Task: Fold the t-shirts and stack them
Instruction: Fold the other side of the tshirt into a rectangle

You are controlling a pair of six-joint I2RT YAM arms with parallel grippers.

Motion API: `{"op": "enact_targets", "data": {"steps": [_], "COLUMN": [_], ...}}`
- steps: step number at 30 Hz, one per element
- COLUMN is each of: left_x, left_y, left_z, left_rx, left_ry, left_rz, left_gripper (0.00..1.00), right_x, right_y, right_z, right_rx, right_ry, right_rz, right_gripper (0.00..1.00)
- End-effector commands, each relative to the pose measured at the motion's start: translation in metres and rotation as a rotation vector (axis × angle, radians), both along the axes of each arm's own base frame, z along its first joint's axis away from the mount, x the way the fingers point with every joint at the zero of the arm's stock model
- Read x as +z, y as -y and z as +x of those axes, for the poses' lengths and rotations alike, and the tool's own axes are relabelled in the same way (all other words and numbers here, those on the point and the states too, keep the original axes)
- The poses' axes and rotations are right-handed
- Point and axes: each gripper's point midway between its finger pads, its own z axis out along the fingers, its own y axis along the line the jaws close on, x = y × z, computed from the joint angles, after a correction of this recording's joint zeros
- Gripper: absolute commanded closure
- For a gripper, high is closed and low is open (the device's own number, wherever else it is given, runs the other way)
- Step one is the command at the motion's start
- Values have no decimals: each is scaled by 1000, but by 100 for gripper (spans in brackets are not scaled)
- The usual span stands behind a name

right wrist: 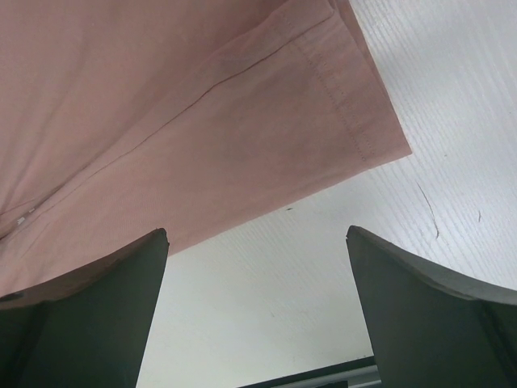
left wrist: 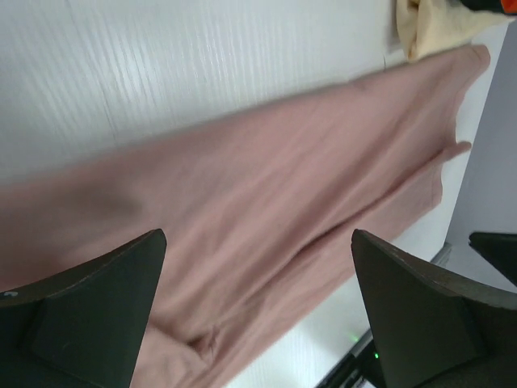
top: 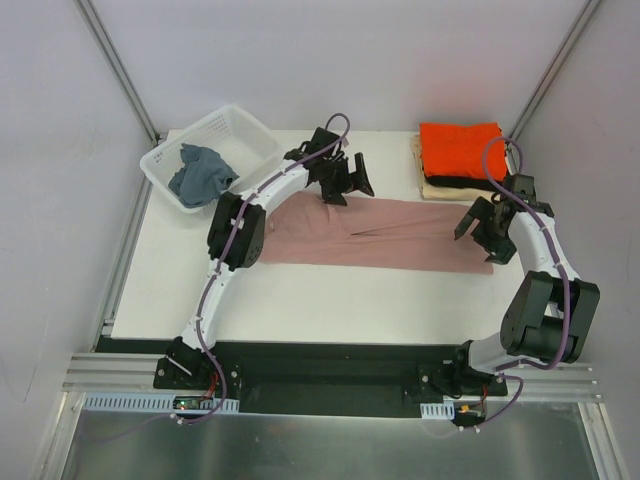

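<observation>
Far-left on the table, a white basket (top: 258, 128) holds a blue-grey cloth (top: 200, 172), prob. next in line. The left gripper (top: 347, 183) hovers over the pink t-shirt (top: 400, 235) w/ jaws wide apart, gripping nothing. The shirt lies flat mid-table as a long strip, apparently ready for a crosswise fold. The right gripper (top: 478, 230), likewise spread & empty, hangs at the shirt's right hem. Beyond it sits the folded stack (top: 460, 148), orange on top, clear of the work area.
</observation>
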Motion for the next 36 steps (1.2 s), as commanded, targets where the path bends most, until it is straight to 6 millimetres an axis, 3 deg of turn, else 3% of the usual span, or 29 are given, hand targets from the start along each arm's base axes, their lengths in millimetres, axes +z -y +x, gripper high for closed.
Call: {"op": "enact_targets", "data": {"steps": [1,7,12,14,15,16,19,22,26,28,29,30,31,33,34,36], "left_x": [-5,-12,14,39,67,70,109,132,122,109,103,106,83,59,51,31], "left_y": [19,38,43,41,39,35,26,11,-24,-49,-63,-73,-86,-110,-115,-128], "left_z": [31,45,46,43,41,37,18,-1,-19,-28,-28,-32,-39,-47,-51,-63], "left_rx": [-43,-118,-160,-182,-188,-194,-219,-213,-123,-46,-12,10,37,86,98,114], "left_ry": [69,150,179,233,281,287,340,373,375,345,327,325,268,202,171,104], "left_rz": [-80,-197,-293,-302,-312,-302,-309,-282,-170,-106,-87,-82,-54,-20,-18,-8], "left_gripper": [1,1,1,1,1,1,1,1,1,1,1,1,1,1,1,1], "right_x": [3,5,9,14,16,18,23,27,33,41,46,50,57,61,77,91], "right_y": [0,0,-3,-6,-7,-8,-12,-27,-47,-75,-99,-116,-144,-190,-215,-255], "right_z": [0,-2,-1,3,6,8,18,29,39,50,53,63,65,78,83,90], "right_rx": [10,13,24,41,47,49,71,119,184,298,379,446,526,641,706,805], "right_ry": [14,21,42,63,73,80,85,83,105,137,155,186,218,278,322,375], "right_rz": [-13,-16,-7,8,13,16,-22,-21,-12,11,31,57,155,278,368,446], "right_gripper": [3,3,3,3,3,3,3,3,3,3,3,3,3,3,3,3]}}
